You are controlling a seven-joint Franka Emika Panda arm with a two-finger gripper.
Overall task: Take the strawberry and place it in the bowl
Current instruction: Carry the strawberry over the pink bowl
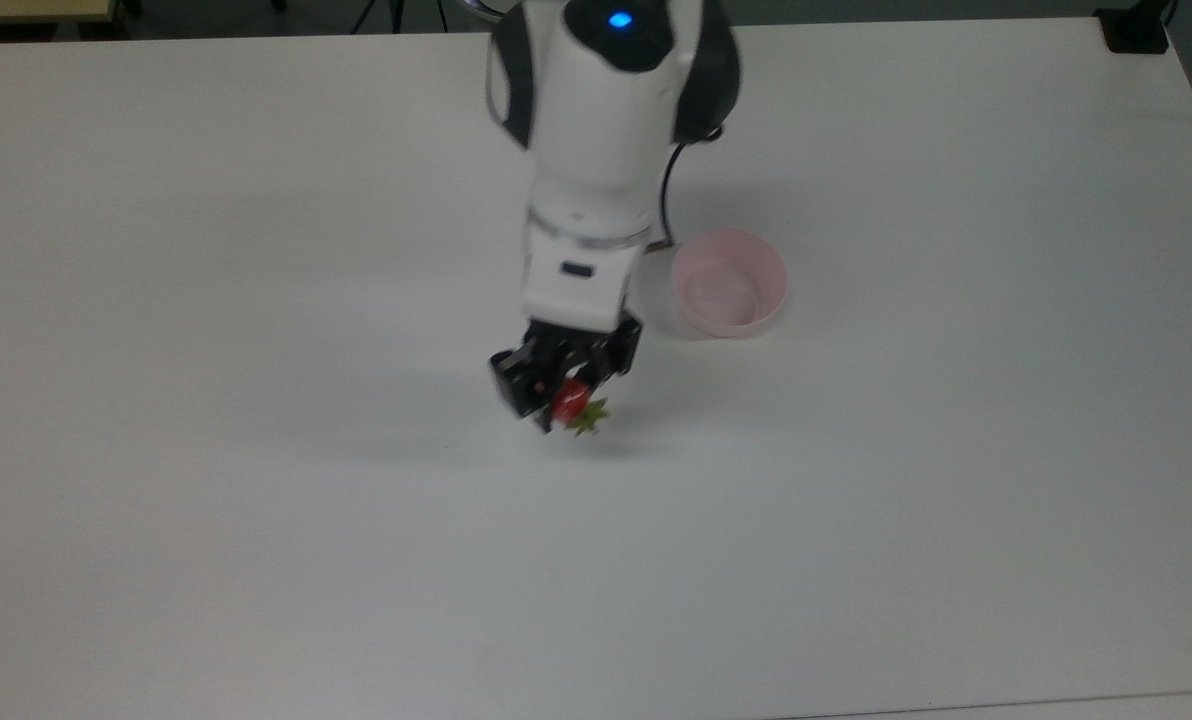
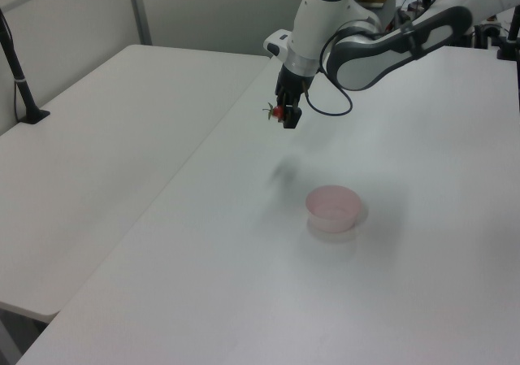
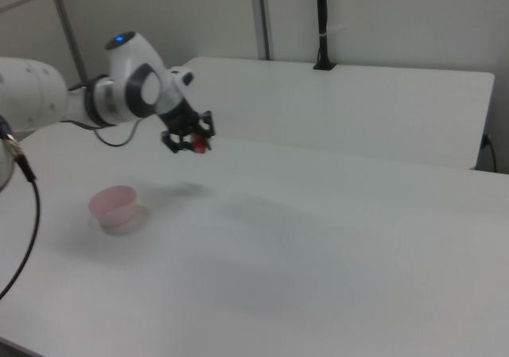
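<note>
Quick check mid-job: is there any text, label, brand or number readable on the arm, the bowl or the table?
None can be read.
Gripper, shut on the strawberry: no print that I can make out.
Bowl: plain pink, no markings.
Table: bare white, no labels.
Arm: a blue light and a small dark slot, no legible lettering.

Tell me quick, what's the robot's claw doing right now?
Gripper: shut on the small glossy red strawberry with green leaves, lifted above the white table.

No readable text or labels anywhere.
</note>
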